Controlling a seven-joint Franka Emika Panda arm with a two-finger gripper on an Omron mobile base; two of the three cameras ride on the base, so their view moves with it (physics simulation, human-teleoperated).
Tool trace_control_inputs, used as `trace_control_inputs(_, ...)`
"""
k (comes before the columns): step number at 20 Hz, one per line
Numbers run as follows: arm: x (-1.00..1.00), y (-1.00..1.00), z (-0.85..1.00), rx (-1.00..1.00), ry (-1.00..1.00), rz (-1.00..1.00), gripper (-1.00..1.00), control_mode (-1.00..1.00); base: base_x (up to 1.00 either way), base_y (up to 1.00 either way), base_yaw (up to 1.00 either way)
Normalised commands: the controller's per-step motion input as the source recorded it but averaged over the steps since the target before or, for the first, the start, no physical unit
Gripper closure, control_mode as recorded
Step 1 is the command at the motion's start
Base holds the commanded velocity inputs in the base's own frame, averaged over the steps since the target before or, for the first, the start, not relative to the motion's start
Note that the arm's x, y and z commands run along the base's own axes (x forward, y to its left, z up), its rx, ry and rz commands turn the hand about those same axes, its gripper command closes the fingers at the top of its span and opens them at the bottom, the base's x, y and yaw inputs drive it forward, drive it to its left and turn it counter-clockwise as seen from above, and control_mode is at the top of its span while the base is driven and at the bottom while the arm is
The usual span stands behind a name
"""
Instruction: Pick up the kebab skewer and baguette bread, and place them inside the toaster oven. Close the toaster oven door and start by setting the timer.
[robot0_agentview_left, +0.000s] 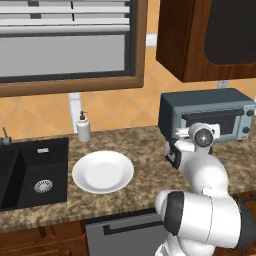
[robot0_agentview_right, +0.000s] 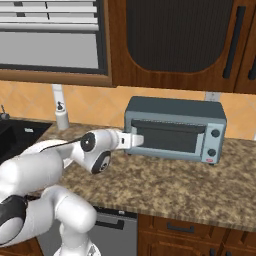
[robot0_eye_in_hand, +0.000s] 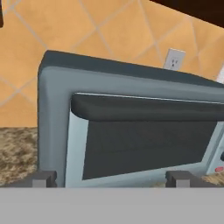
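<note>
The hand (robot0_agentview_right: 136, 141) is hovering just in front of the left part of the toaster oven (robot0_agentview_right: 175, 130), and its two fingertips (robot0_eye_in_hand: 43, 178) are standing wide apart with nothing between them, so it is released. The toaster oven is sitting on the granite bench (robot0_agentview_right: 165, 185) against the tiled wall, and the toaster oven door (robot0_eye_in_hand: 144, 140) is looking shut, with its dark bar handle (robot0_eye_in_hand: 148, 108) running along the top of the glass. The white plate (robot0_agentview_left: 103, 171) beside the sink (robot0_agentview_left: 32, 172) is carrying nothing, so I judge that the kebab skewer and the baguette bread are probably lying inside the oven, although the dark glass is hiding the inside and I cannot confirm it. The step in hand is most likely opening the door. To do it well, the hand should be travelling to the dark bar handle along the top of the door and pulling the door down open, without pushing the oven back.
</note>
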Motion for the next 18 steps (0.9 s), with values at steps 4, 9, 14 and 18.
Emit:
trace_control_inputs(4, -0.67, -0.2, 0.99, 0.12, 0.25, 0.0, -1.0, -1.0, 0.0, 0.0, 0.0)
trace_control_inputs(9, -0.69, -0.03, 0.77, 0.24, 0.26, 0.01, -1.0, -1.0, 0.0, 0.0, 0.0)
trace_control_inputs(14, -0.65, 0.1, 0.06, 0.25, 0.11, 0.08, -1.0, -1.0, 0.0, 0.0, 0.0)
trace_control_inputs(18, -0.39, 0.31, -0.45, 0.16, 0.01, 0.07, -1.0, -1.0, 0.0, 0.0, 0.0)
